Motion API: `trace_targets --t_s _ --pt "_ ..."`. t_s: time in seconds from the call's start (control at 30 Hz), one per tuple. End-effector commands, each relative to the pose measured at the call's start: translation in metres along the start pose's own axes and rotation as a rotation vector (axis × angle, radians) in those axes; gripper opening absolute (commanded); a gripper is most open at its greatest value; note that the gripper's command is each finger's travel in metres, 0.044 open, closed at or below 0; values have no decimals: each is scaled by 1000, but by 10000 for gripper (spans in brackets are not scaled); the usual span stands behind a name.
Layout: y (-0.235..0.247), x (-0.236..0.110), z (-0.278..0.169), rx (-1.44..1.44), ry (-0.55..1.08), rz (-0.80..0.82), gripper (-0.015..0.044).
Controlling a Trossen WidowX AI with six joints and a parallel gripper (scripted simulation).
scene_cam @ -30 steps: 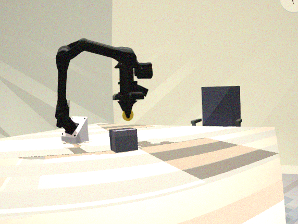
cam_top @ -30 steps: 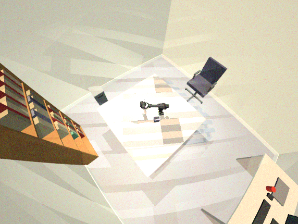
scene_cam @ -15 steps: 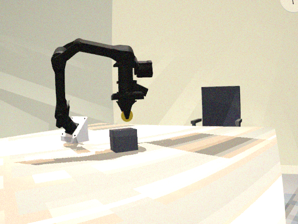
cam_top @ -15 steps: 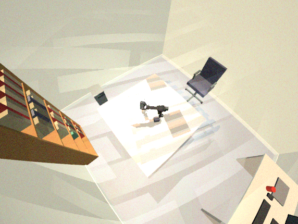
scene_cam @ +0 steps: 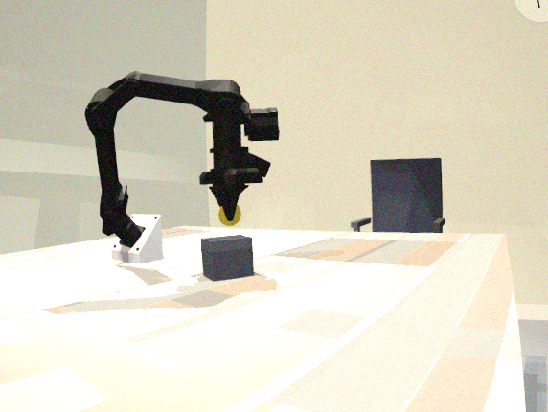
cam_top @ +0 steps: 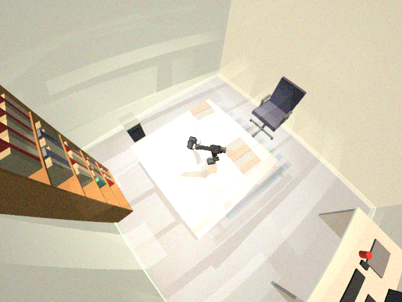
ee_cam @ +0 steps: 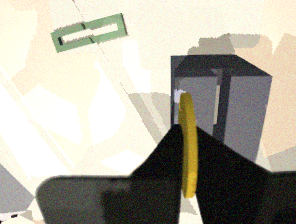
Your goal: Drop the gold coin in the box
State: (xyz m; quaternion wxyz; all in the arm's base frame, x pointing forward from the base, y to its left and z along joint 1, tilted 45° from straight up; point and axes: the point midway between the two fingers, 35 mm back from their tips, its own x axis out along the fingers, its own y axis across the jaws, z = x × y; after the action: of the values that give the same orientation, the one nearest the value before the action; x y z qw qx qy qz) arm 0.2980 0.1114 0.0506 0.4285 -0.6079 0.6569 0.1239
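Observation:
My gripper [scene_cam: 229, 210] [ee_cam: 182, 131] points straight down and is shut on the gold coin [scene_cam: 223, 217] [ee_cam: 186, 107], which I hold on edge. The coin hangs a short way above the closed grey box [scene_cam: 227, 257] [ee_cam: 246, 115] [cam_top: 211, 161]. In the wrist view the dark narrow slot [ee_cam: 223, 102] runs along the lid, and the coin's edge sits a little to its left, roughly parallel to it. The dark-green holder [ee_cam: 121, 26] lies empty on the table, further off at the upper left of the wrist view.
The arm's white base mount [scene_cam: 140, 244] stands left of the box. The arm [cam_top: 207, 149] sits mid-table. An office chair [scene_cam: 406, 195] [cam_top: 277, 105] stands beyond the table's far edge. A bookshelf [cam_top: 53, 165] and a small dark bin [cam_top: 136, 133] stand off the table.

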Motion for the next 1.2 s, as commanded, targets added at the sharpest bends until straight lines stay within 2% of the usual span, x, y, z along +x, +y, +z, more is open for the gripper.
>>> trace_targets --t_s 0.0,0.27,1.17 --pt "-12 -3 -9 3 -5 -10 0" --pt "-26 -2 -22 4 1 -12 0" --pt "-30 -4 -23 -1 5 -3 0"
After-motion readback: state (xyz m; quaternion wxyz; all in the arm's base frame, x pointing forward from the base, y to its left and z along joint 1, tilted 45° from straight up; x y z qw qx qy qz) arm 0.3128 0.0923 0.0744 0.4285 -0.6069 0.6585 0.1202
